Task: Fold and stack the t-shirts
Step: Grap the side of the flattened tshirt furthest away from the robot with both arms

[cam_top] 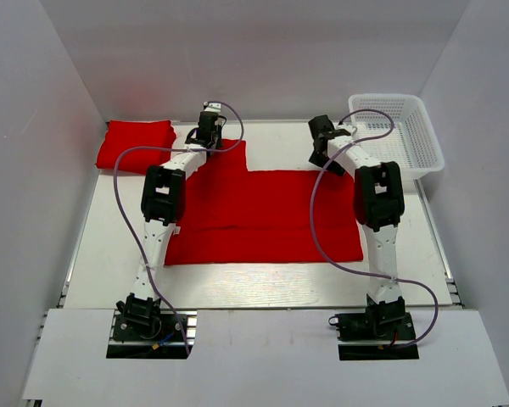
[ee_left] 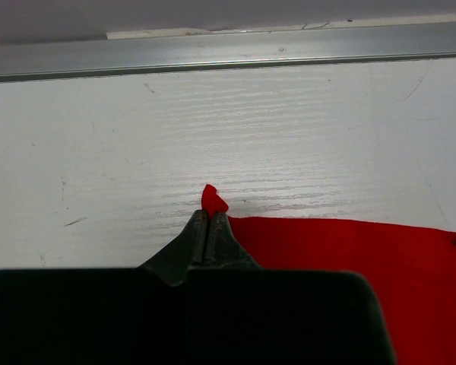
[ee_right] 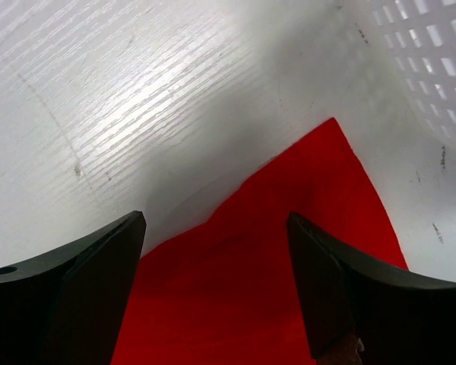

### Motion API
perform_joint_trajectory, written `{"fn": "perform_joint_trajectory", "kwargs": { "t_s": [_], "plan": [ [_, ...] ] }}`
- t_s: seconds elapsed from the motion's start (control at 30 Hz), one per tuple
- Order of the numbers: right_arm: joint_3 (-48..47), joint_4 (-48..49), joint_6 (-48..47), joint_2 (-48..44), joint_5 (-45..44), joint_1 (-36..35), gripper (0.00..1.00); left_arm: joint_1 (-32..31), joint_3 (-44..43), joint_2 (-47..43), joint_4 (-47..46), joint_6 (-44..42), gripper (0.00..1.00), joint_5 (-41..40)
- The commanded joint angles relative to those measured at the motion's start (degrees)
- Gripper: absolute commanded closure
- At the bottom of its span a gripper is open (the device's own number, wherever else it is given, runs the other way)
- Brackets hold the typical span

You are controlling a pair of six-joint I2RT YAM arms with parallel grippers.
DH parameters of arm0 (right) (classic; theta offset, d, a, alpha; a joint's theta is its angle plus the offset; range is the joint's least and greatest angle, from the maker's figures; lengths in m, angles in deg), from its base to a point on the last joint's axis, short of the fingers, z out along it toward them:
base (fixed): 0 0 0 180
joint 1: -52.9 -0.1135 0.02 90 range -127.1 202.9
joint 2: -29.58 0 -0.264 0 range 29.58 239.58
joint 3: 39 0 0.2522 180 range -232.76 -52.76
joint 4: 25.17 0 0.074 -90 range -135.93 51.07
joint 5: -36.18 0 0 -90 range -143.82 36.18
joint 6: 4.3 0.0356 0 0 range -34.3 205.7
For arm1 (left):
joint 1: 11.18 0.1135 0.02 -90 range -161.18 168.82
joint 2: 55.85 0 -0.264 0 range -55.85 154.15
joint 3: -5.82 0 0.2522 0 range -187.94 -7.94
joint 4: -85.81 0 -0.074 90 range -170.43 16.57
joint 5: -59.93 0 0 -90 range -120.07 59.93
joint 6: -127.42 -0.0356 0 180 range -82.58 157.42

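A bright red cotton t-shirt (cam_top: 271,212) lies spread across the middle of the white wood-grain table (cam_top: 263,292), its far-left part reaching toward the back edge. The two white arms lie over its left and right edges, so those outlines are partly hidden from above. The left gripper (ee_left: 210,215) has its dark fingers pressed together on a small peak of that shirt's far corner. Only a nub of red pokes out past the tips, and the gripper's own body blocks only part of the shirt nearer. The right gripper (ee_right: 215,220) stands wide apart over the shirt's far-right corner, with cloth showing between the fingers. Whether they touch it cannot be told. A folded red t-shirt (cam_top: 136,144) sits at the table's far-left corner, well apart from the white plastic mesh basket (cam_top: 424,148) at the far right. The basket's wall is only a blurred grid in the right wrist view.
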Motion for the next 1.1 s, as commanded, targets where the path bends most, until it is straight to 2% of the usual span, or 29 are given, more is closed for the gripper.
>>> {"fn": "perform_joint_trajectory", "kwargs": {
  "t_s": [0.0, 0.27, 0.37, 0.4, 0.5, 0.6, 0.63, 0.67, 0.73, 0.87, 1.07],
  "plan": [
    [-0.74, -0.10, 1.48, 1.61, -1.60, 0.60, 0.20, 0.17, 0.75, -5.33, 0.83, -0.74, 1.00, 0.54],
    [-0.65, 0.42, 2.01, 4.16, 0.43, 1.04, 0.24, 0.17, -0.31, -5.33, 1.45, -1.96, 1.00, 1.32],
    [-0.65, 0.08, 2.45, 4.78, 1.57, 1.04, 0.47, 0.17, -0.31, -5.33, 1.45, -1.97, 1.00, 1.33],
    [-0.57, 0.07, 2.62, 4.60, 1.48, 0.96, 0.58, 0.17, -0.31, -5.85, 1.45, -1.97, 1.00, 1.33],
    [0.13, -0.19, 2.63, 3.55, 0.52, 0.96, 0.63, 0.17, -0.31, -5.86, 2.06, -2.49, 1.00, 0.81],
    [1.10, -0.28, 2.45, 2.58, 0.08, 0.87, 0.74, 0.70, -0.31, -6.38, 2.06, -2.49, 1.00, 0.80],
    [1.37, -0.19, 2.45, 1.89, -0.01, 0.87, 0.85, 0.70, -0.83, -6.38, 2.67, -2.49, 1.00, 0.80],
    [1.63, -0.28, 2.45, 1.44, 0.08, 0.95, 0.91, 0.70, -0.83, -7.08, 2.68, -2.49, 1.00, 0.80],
    [2.33, -0.89, 2.54, 0.56, -0.19, 0.78, 1.00, 0.70, -0.83, -7.70, 3.20, -2.49, 1.00, 0.80],
    [3.65, -1.69, 2.89, -1.37, -1.42, 0.95, 1.00, 0.70, 1.18, -10.95, 3.20, -2.49, 1.00, 1.42],
    [7.16, -1.51, 1.67, -5.75, -2.65, 0.43, 1.00, 0.70, 9.00, -19.01, 1.98, -2.49, 1.00, 3.61]
  ]
}}
